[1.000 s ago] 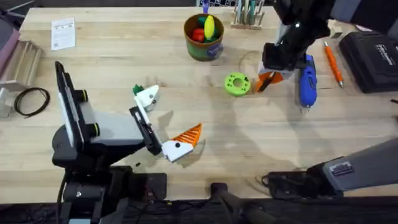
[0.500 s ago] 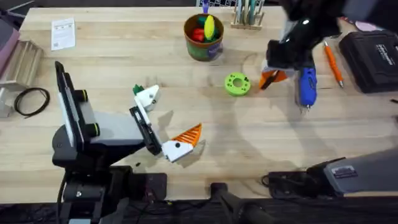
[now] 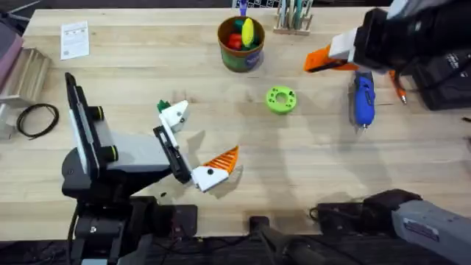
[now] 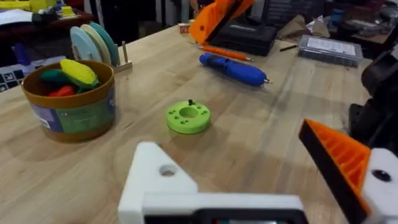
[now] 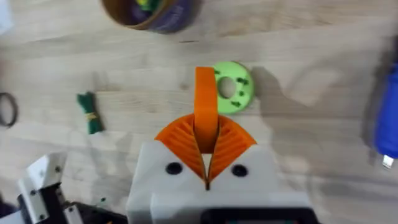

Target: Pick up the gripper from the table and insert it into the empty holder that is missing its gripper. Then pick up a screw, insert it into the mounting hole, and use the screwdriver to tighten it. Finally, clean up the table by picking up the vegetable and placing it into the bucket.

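Observation:
The orange ribbed gripper (image 3: 321, 59) hangs in the air above the table's far right, and my right gripper (image 3: 337, 54) is shut on it. In the right wrist view it sticks out as a narrow orange wedge (image 5: 205, 102) from between the orange pads (image 5: 180, 134). My left gripper (image 3: 193, 145) rests open near the front. Its far white holder (image 3: 176, 114) is bare and shows its mounting hole (image 4: 166, 170); the near one carries an orange pad (image 3: 224, 158). The blue screwdriver (image 3: 362, 96) lies on the right. The dark-green vegetable (image 5: 90, 112) lies beside the bare holder. The bucket (image 3: 241, 37) stands at the back.
A flat green disc with holes (image 3: 280, 99) lies between the bucket and the screwdriver. An orange pen-like tool (image 3: 398, 88) and a black case (image 3: 441, 70) sit at the far right. A paper card (image 3: 74, 39) and a coiled black cable (image 3: 37, 118) are on the left.
My right arm has risen from beside the green disc and swung back and right, carrying the orange gripper up off the table. The left arm has not moved.

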Tool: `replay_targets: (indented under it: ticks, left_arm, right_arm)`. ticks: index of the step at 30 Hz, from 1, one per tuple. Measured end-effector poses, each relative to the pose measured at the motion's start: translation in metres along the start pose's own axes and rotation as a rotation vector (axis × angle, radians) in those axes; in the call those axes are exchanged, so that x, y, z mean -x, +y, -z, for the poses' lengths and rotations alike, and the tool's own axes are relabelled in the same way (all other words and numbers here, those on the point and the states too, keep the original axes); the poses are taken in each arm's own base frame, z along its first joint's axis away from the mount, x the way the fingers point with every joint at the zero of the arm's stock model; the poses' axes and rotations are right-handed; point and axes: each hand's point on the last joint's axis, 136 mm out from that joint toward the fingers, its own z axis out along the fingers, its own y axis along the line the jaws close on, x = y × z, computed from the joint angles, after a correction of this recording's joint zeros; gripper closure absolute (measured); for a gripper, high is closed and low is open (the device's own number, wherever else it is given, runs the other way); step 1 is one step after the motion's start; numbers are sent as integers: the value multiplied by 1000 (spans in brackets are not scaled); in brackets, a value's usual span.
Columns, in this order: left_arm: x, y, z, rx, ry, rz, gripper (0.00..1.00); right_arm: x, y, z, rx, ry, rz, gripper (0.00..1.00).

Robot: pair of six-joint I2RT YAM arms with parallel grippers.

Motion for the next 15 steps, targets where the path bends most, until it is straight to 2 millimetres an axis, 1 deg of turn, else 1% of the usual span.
replay_targets:
  ticks: [5, 9, 11, 15]
  left_arm:
    - [0, 0, 0, 0, 0, 0, 14]
    - [0, 0, 0, 0, 0, 0, 15]
    - [0, 0, 0, 0, 0, 0, 15]
    - [0, 0, 0, 0, 0, 0, 15]
  right_arm:
    - [-19, 26, -18, 250, -44, 38, 992]
    - [-39, 51, -31, 465, -4, 58, 992]
    - [-42, 65, -33, 578, 7, 73, 992]
    - [-44, 93, -31, 797, 57, 120, 992]
